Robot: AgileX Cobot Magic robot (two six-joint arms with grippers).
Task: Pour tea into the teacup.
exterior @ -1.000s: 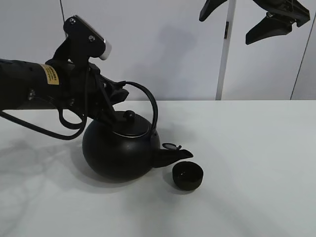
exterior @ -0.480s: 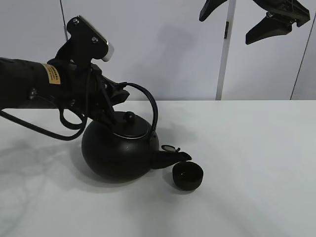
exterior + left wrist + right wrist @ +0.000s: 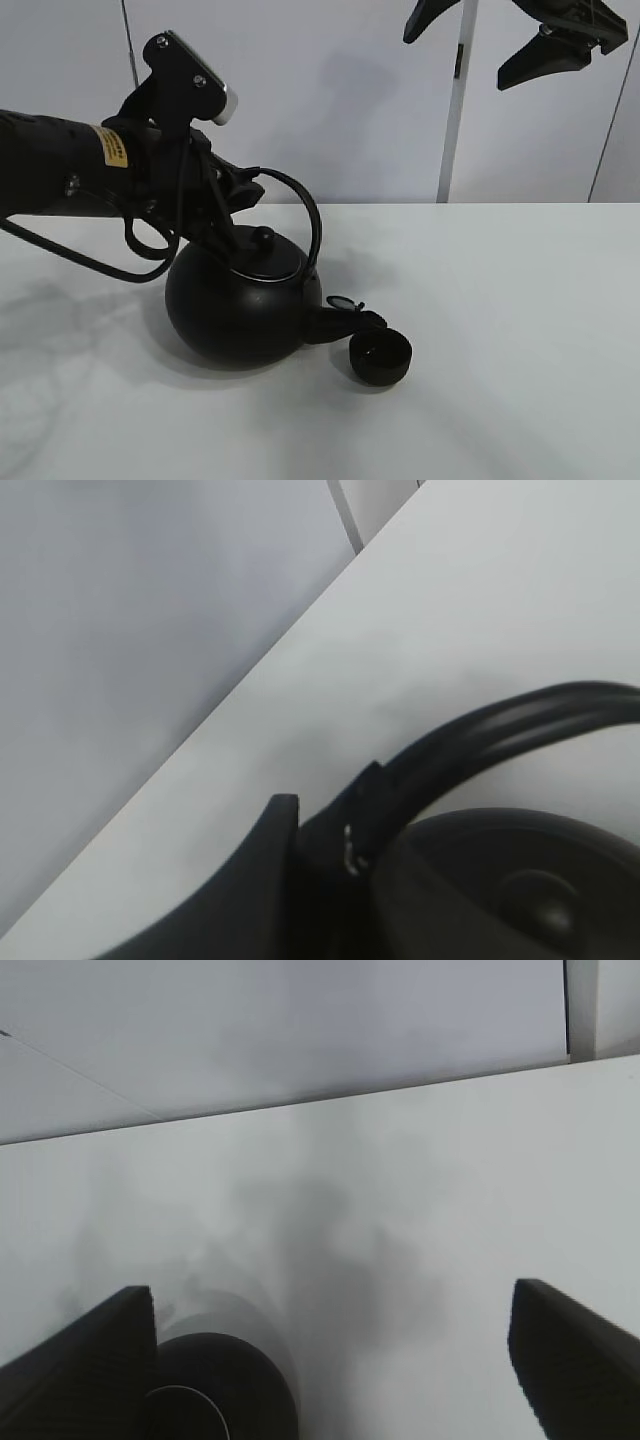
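Matte-black teacup (image 3: pixel 380 358), black kettle (image 3: pixel 235 305), white table (image 3: pixel 520 340), black arm (image 3: pixel 40 165) with yellow label (image 3: pixel 117 148), grey wall (image 3: pixel 330 90)

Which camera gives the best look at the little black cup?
The exterior high view: the whole teacup sits just under the spout of the kettle. The left wrist view misses it; the right wrist view shows only a dark round shape, unclear what.

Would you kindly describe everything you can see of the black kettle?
The kettle is round, matte black, metal by its look, with a knobbed lid, an arched handle and a short spout. It is tipped slightly rightward, spout just above the teacup. The left end effector is shut on the handle; the kettle's belly sits low at the white table.
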